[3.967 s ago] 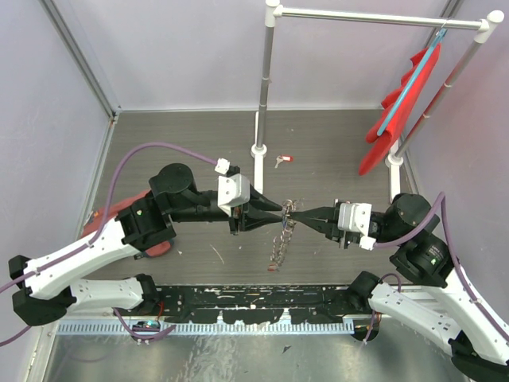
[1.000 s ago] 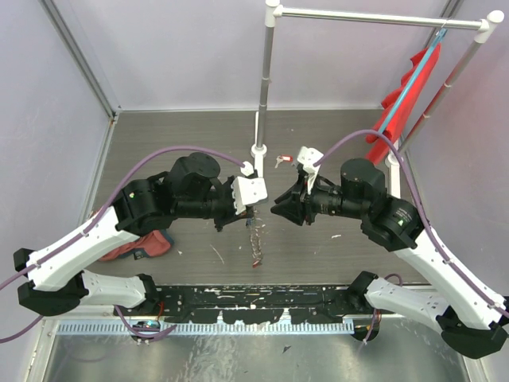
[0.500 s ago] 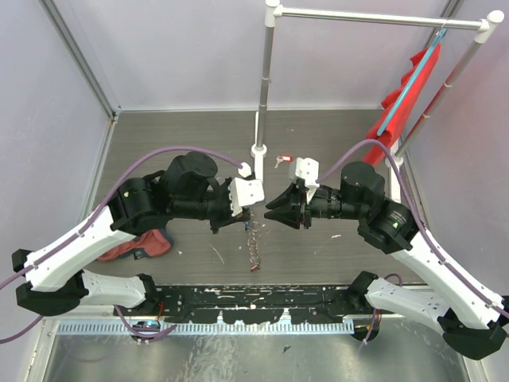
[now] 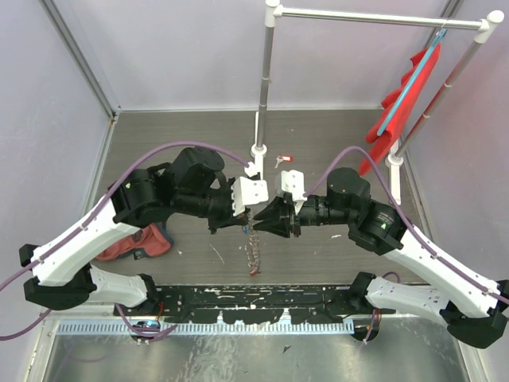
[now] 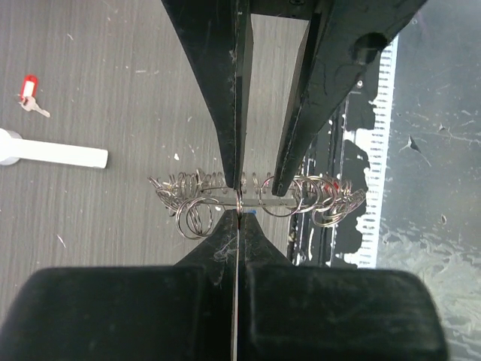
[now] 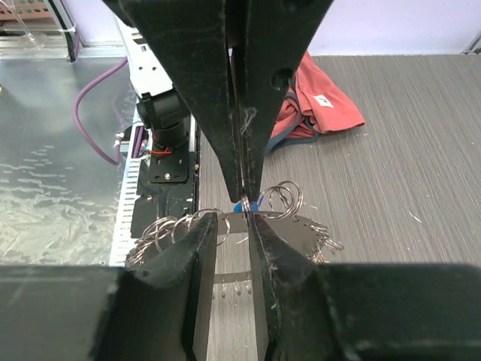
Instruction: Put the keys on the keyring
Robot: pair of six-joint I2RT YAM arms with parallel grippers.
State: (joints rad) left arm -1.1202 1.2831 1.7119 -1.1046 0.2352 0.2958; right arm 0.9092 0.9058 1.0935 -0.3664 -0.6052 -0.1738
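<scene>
L tool [image 5: 237, 218] pinched together on the keyring [image 5: 301, 199], tips meeting right at the strand; seam between its fingers reads as a single line in L wrist view. A blue piece [image 6: 246, 204] pokes out at the pinch; too little shows to tell if it's a key head. R tool [image 5: 257, 184] comes in from the opp side w/ fingers apart. One tip is almost against the L tool's tip, the other further along the strand; nothing seen clamped between them. Whether either R finger actually touches the metal can't be made out.

Keyring is off the tabletop [image 4: 183, 135], hanging down from the pinch as a narrow bunch of small silver loops in top view. No full outline visible anywhere; wrist views cut it behind the black fingers. Loops overlap too much to pick out any keys among them; a red fleck sits in the bunch nr one end, unclear what.

Red-tagged key [image 4: 282, 161] lies alone on the tabletop nr the white rack foot [image 4: 258, 150], well apart from the ring. Red cloth [image 4: 131, 243] partly hidden under L arm
</scene>
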